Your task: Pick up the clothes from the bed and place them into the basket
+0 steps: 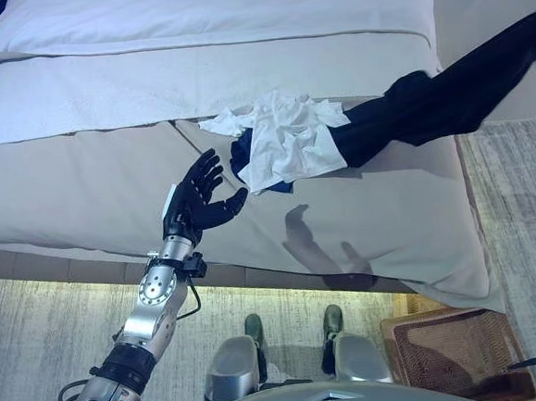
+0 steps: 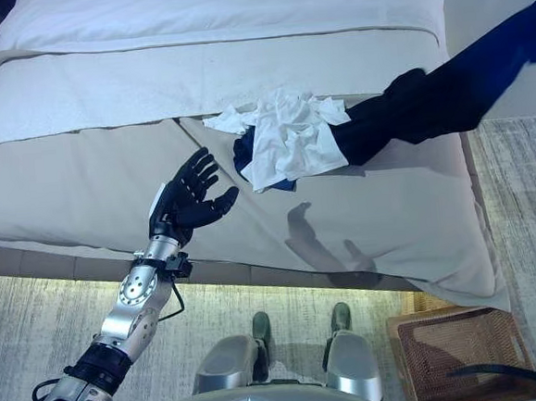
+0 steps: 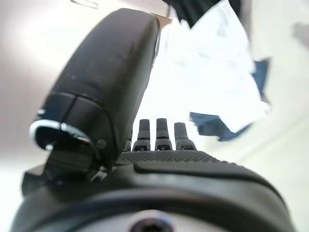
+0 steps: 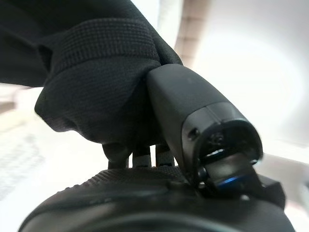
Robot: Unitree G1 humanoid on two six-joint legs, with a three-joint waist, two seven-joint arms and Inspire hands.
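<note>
A crumpled white garment (image 1: pixel 287 141) lies on the beige bed (image 1: pixel 81 187) with a bit of dark blue cloth (image 1: pixel 242 158) under it. A long black garment (image 1: pixel 436 99) stretches from this pile up and off to the right, lifted off the bed. In the right wrist view my right hand (image 4: pixel 193 111) has its thumb and fingers curled on the black garment's cuff (image 4: pixel 96 82). My left hand (image 1: pixel 198 198) is open, palm facing right, just left of the pile and not touching it; it also shows in the left wrist view (image 3: pixel 159 135). The brown wicker basket (image 1: pixel 456 353) stands on the floor at the lower right.
The bed's white duvet (image 1: pixel 207 19) covers the far half. The bed's near edge runs across above a pale patterned rug (image 1: pixel 37 339). The basket stands close by the bed's right front corner.
</note>
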